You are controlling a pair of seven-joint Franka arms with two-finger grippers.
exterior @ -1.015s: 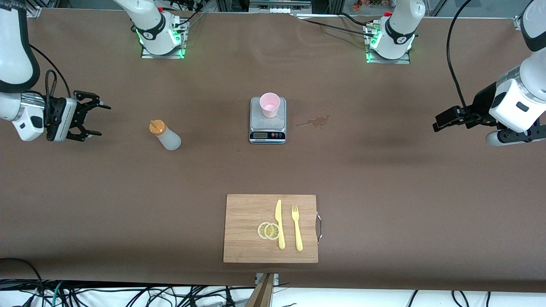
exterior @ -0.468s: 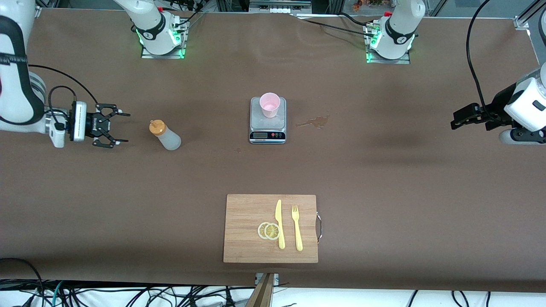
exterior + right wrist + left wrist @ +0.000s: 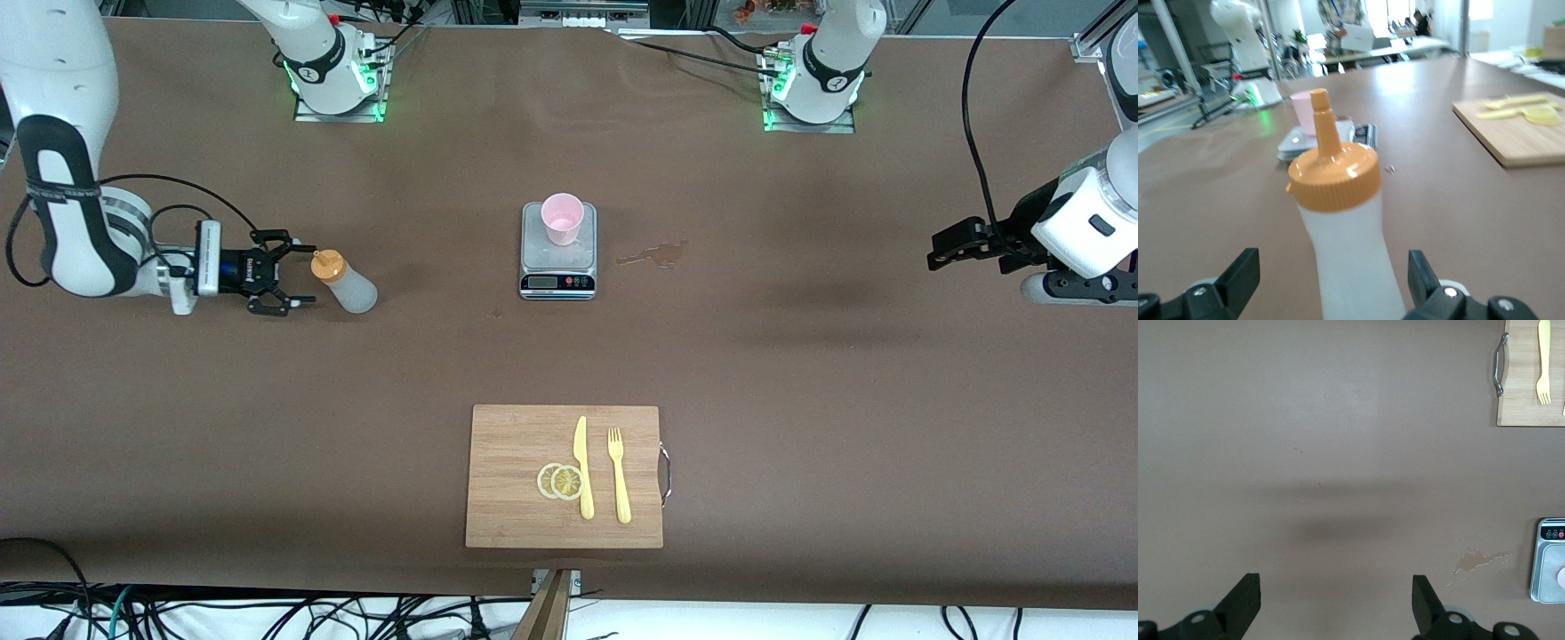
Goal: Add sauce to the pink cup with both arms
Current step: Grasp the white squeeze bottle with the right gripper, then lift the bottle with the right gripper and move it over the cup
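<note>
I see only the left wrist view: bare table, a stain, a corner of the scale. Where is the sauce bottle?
Observer: The sauce bottle stands toward the right arm's end of the table, and the right gripper is level with it, open.
Operator: Is the bottle held?
Observer: No, the fingers stand apart on both sides of it.
Operator: And the cup?
Observer: The pink cup stands upright on the scale.
</note>
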